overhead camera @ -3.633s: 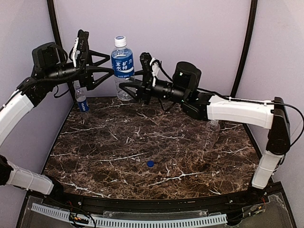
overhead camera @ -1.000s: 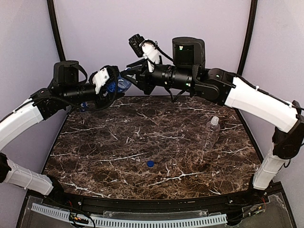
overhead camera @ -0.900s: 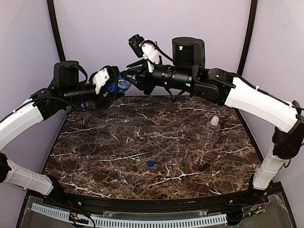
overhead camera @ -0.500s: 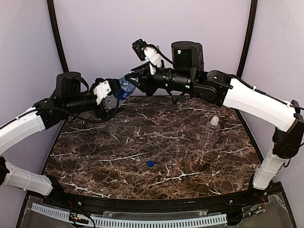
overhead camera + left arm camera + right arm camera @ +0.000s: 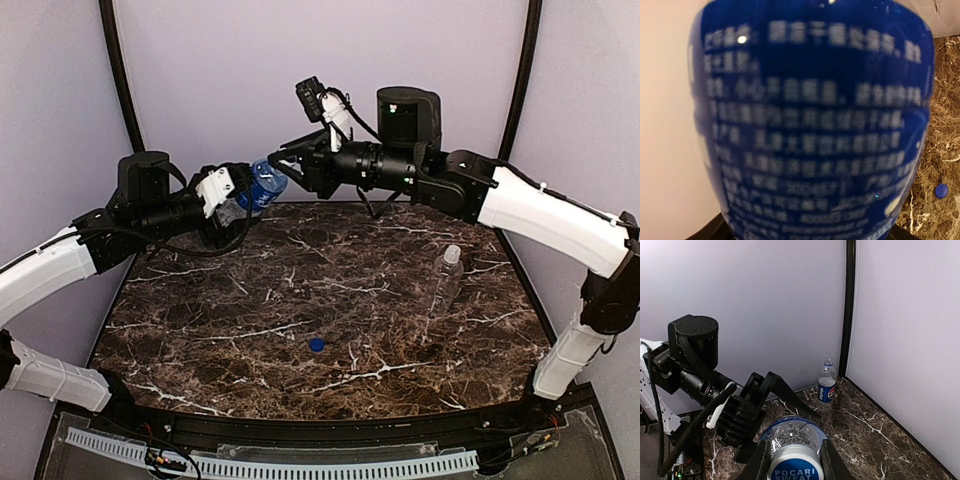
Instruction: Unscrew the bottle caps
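A clear bottle with a blue label (image 5: pixel 262 184) hangs tilted in the air at the back of the table. My right gripper (image 5: pixel 284 167) is shut on its white cap (image 5: pixel 794 467), a finger (image 5: pixel 759 466) on each side. My left gripper (image 5: pixel 238 200) reaches around the bottle's lower body. The label (image 5: pixel 810 125) fills the left wrist view. Only the finger edges (image 5: pixel 707 231) show, so their contact is unclear. A loose blue cap (image 5: pixel 316 345) lies on the marble. A plain bottle (image 5: pixel 447 275) with a white cap (image 5: pixel 452 253) stands at the right.
A small Pepsi bottle (image 5: pixel 827 385) stands in the back left corner by the black post (image 5: pixel 846 310); the left arm hides it from above. Purple walls close in the marble table (image 5: pixel 230 300) on three sides. The blue cap (image 5: pixel 941 190) shows low in the left wrist view.
The left jaws have narrowed around the bottle, and the left arm has sunk a little. The right gripper has closed on the cap.
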Action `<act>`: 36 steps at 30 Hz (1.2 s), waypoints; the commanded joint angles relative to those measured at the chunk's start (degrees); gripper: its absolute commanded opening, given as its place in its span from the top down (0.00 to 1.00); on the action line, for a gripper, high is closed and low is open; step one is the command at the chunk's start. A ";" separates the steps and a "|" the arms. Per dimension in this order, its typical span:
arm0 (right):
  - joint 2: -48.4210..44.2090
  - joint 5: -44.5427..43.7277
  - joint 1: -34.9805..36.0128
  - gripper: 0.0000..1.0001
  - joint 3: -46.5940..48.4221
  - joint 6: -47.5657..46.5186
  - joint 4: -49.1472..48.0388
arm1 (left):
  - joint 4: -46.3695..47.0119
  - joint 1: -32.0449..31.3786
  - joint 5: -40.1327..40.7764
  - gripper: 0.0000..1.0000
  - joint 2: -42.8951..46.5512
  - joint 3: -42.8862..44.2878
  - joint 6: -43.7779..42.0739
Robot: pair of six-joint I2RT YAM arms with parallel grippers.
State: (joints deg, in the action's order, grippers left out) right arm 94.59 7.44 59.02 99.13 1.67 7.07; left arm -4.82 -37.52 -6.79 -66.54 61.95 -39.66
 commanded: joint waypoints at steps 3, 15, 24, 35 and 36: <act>-1.87 4.39 -1.50 1.00 -1.31 4.52 -3.40 | 0.09 -0.19 -1.45 0.35 0.21 0.78 0.16; -2.26 -2.82 -2.86 0.32 0.21 13.22 3.52 | 9.68 -0.21 9.57 0.53 0.20 -1.84 -13.56; -1.46 -3.93 -2.98 0.31 2.18 17.19 6.63 | 12.86 -0.51 12.77 0.52 -0.23 -3.48 -19.95; 1.42 -1.97 -3.68 0.50 4.88 17.60 7.76 | 12.81 -0.61 12.38 0.52 -0.12 -3.39 -20.22; 1.61 -1.58 -3.72 0.49 5.04 17.73 7.78 | 12.86 -0.62 12.40 0.52 -0.10 -3.24 -20.18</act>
State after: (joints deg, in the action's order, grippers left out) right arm 94.76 4.51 55.96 102.39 18.79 14.37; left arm 6.63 -37.80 5.37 -66.96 59.42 -59.55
